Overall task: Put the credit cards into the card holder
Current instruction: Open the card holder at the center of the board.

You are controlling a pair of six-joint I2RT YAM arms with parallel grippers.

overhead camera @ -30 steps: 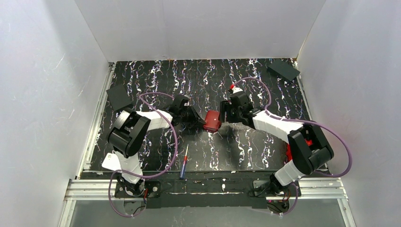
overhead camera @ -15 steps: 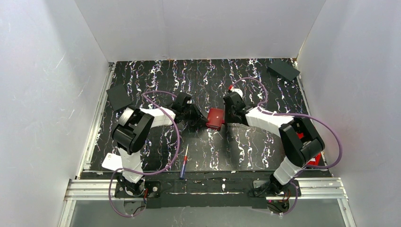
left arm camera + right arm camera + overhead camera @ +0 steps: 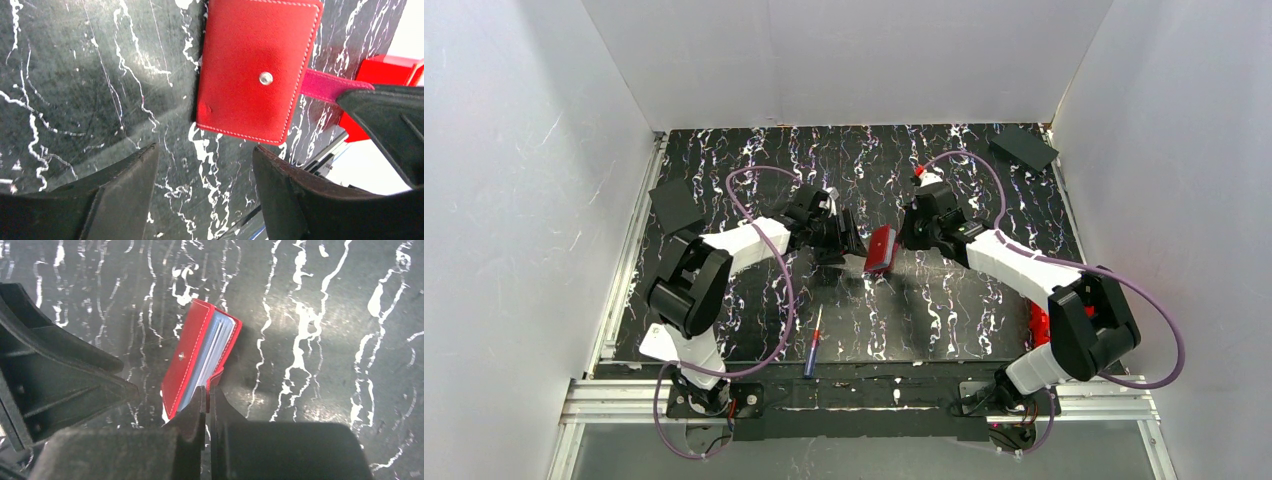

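Since the right gripper [image 3: 206,396] is clamped on the strap [image 3: 325,86] of the holder [image 3: 200,357], that red case stands tilted on edge at mid-table, with pale blue-grey leaves showing between its covers (cards or pockets, it cannot be told). The left gripper [image 3: 205,155] hangs just beside the holder, on the side away from the strap, jaws apart and grasping nothing. The holder looks light and soft-sided, stitched with a metal snap, so it would likely sag or flop open if held by the strap alone; a pinch across a cover near the spine seems firmer. Under the holder the table [image 3: 944,310] is black, white-veined and glossy, probably slick for thin cards. Nearer the arm bases than the holder lies a thin tool [image 3: 812,343]; white walls stand behind and to both sides.
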